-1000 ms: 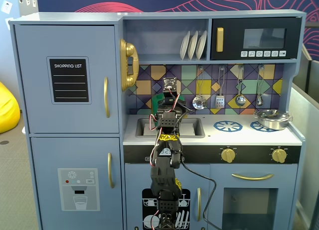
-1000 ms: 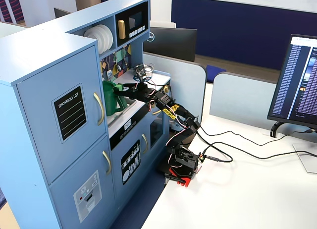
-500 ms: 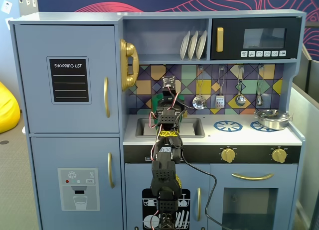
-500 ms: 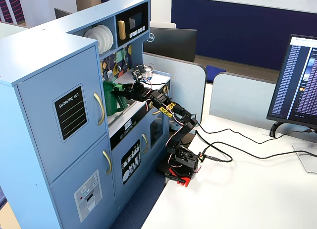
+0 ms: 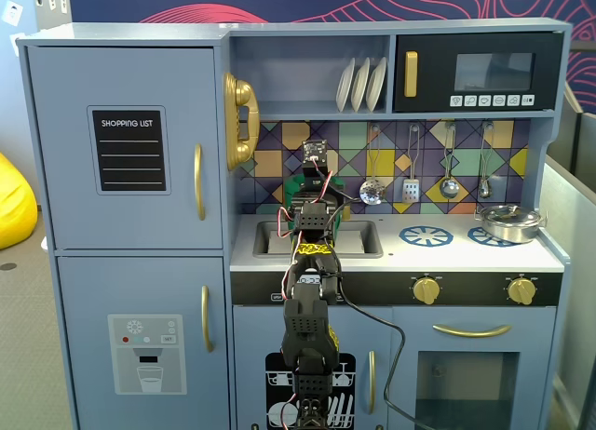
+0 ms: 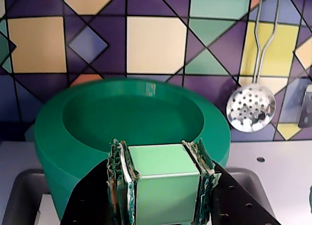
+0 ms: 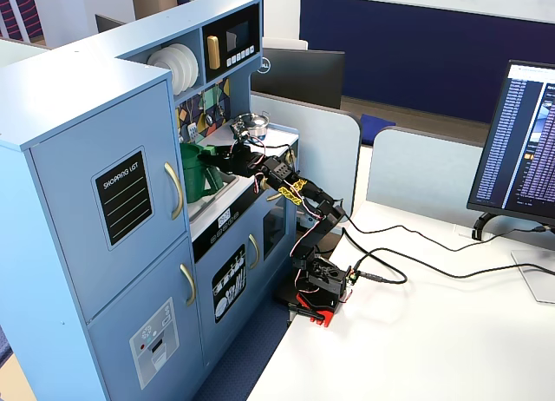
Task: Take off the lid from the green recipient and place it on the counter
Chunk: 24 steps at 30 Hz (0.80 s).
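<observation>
Lid (image 6: 134,115), smooth dark-green plastic disc, tilts in front of the tiled backsplash (image 6: 156,42) above the sink (image 5: 317,239). Gripper (image 6: 163,183) is clamped on its boxy light-green knob (image 6: 163,178); perforated metal skimmer (image 6: 252,108) hangs behind.

The white flat counter (image 5: 410,253) of a blue-grey toy kitchen carries a tall dark-green plastic pot (image 6: 58,171) just beyond the fingers (image 6: 118,178), and a small silver pan (image 5: 510,222) well off to their right in a fixed view.
</observation>
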Each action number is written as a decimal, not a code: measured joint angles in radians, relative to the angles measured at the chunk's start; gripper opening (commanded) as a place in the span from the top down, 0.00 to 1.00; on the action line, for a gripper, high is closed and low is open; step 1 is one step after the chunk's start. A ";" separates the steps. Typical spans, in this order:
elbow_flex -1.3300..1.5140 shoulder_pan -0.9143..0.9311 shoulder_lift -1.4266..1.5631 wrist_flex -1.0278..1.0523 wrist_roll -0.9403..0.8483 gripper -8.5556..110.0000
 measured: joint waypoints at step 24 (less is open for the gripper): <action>-0.112 0.408 0.000 -0.008 0.037 0.93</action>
